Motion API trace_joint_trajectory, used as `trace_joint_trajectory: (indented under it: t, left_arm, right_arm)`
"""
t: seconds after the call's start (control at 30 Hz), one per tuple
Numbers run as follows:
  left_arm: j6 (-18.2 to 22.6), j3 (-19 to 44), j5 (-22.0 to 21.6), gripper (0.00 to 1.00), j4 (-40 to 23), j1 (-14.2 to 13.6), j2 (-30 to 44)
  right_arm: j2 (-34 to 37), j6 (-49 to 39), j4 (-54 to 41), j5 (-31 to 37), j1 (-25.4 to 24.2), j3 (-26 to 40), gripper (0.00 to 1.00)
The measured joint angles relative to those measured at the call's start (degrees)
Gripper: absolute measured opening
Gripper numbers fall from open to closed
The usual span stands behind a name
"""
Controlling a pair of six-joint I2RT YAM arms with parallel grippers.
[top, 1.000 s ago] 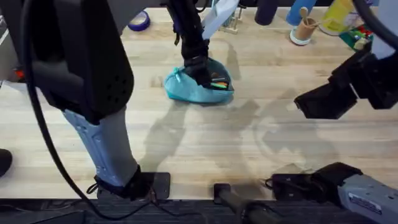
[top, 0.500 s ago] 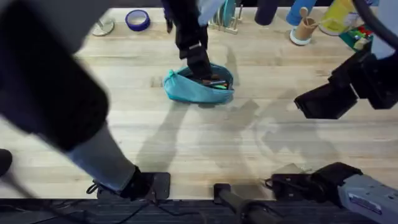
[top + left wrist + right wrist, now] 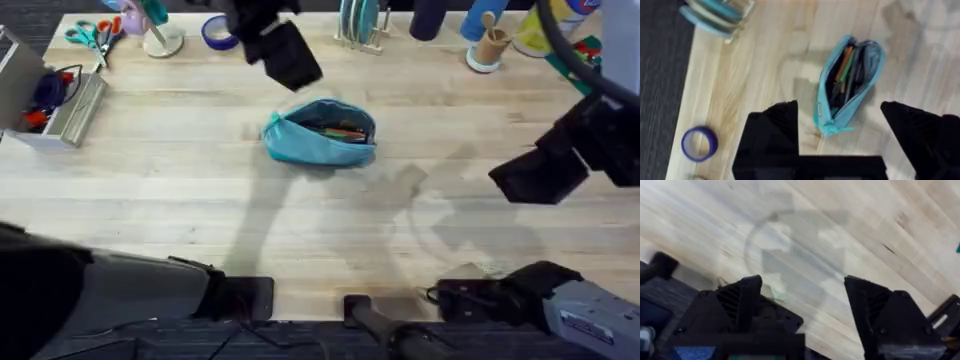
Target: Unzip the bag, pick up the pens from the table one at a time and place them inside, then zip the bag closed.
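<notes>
the left tool point(image 3: 840, 130) hangs empty, fingers spread wide, above the slim light blue fabric pouch point(image 3: 320, 134), which lies unzipped mid-tabletop point(image 3: 200, 200) with orange, green and dark stick pens point(image 3: 846, 70) inside. the right tool point(image 3: 802, 305), also wide, hovers over bare pale wood.

One blue pouch point(image 3: 320, 134) lies unzipped on one wooden table point(image 3: 180, 200), holding several pens point(image 3: 845, 70); one roll of tape point(image 3: 699, 143) and two pairs of scissors point(image 3: 88, 35) sit nearby.
</notes>
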Motion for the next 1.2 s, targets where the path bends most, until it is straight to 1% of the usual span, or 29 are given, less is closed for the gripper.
trace_joint_trajectory:
  t: [0.07, 0.17, 0.33, 0.43, 0.5, 0.63, 0.8, 0.93, 1.03, 1.1, 1.2]
  left_arm:
    - [-0.46, 0.0, 1.03, 0.994, 0.0, 2.19, -1.0]
    - [-0.92, 0.0, 3.8, 0.994, -0.02, 6.29, -2.26]
    - [-1.29, 0.0, 10.11, 0.994, -0.92, 13.4, -2.68]
    - [-0.99, 0.0, 13.28, 0.993, -2.42, 16.55, -2.68]
    - [-0.33, -0.01, 14.93, 0.994, -3.03, 18.0, -2.66]
    - [0.97, -1.11, 17.28, 0.994, -3.02, 19.74, -2.98]
    - [2.34, -6.12, 18.56, 0.993, -3.08, 21.42, -3.83]
    - [3.35, -10.35, 19.57, 0.993, -3.5, 24.02, -3.86]
    - [6.44, -13.08, 22.17, 0.993, -5.67, 27.17, -3.86]
    - [9.23, -14.57, 24.39, 0.993, -7.62, 29.82, -3.86]
    - [13.97, -16.64, 28.23, 0.993, -9.59, 34.69, -3.86]
  right_arm:
    - [0.0, -0.16, -0.25, 0.62, 0.0, 0.0, 0.998]
    - [0.0, -0.24, -0.23, 1.26, 0.0, 0.0, 0.998]
    - [0.13, -0.38, 0.3, 1.5, 0.02, 0.0, 0.998]
    - [0.57, -0.4, 0.28, 1.5, 0.02, 0.0, 0.998]
    - [1.13, -0.51, 0.58, 1.51, 0.01, 0.0, 0.998]
    - [2.76, -0.57, 2.98, 1.52, 0.02, 0.0, 0.997]
    - [5.42, -0.31, 3.27, 1.51, 0.02, 0.0, 0.998]
    - [7.69, 1.99, 3.31, 0.04, 0.01, 0.0, 0.998]
    - [9.23, 2.97, 3.34, -2.88, 0.02, 0.0, 0.995]
    - [10.2, 3.36, 3.34, -4.39, 0.02, 0.0, 0.997]
    - [11.66, 3.6, 3.42, -5.85, 0.02, 0.0, 0.997]
